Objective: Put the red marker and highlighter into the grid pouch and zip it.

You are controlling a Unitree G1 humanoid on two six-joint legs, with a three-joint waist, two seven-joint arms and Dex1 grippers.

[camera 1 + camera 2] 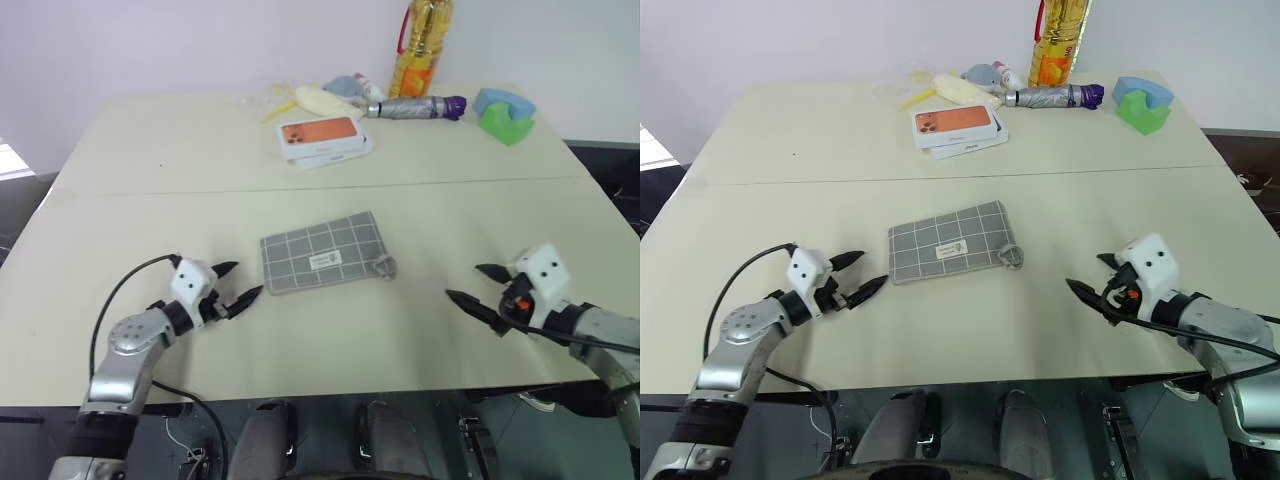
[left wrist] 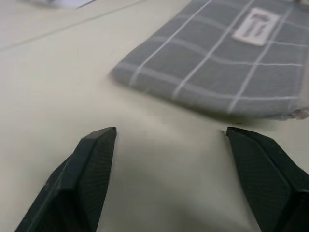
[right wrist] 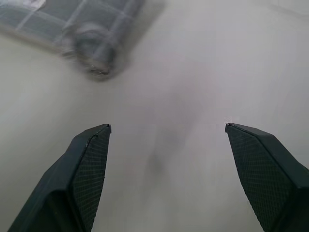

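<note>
Flat grey fabric grid pouch point(image 1: 322, 252) with white grid lines and a small white label lies flat on the pale cream table point(image 1: 200, 160), between the two tools. Its metal ring pull point(image 1: 386, 266) sits at the pouch corner on the right tool's side.

Left tool point(image 1: 233, 286): black fingers spread wide, nothing between them, low over the table and pointing at the pouch's near short edge, just clear of it, no contact. Left wrist view shows the pouch edge right ahead of the fingertips point(image 2: 99, 145).

Right tool point(image 1: 478, 285): fingers spread wide too, empty, aimed toward the ring-pull end of the pouch but well apart from it.

Can't see the red marker or yellow highlighter.

Beyond the pouch from both tools: orange-and-white phone box point(image 1: 322, 137), folded grey umbrella with purple handle point(image 1: 415, 107), yellow oil bottle point(image 1: 420, 45), blue and green foam blocks point(image 1: 505, 113).
</note>
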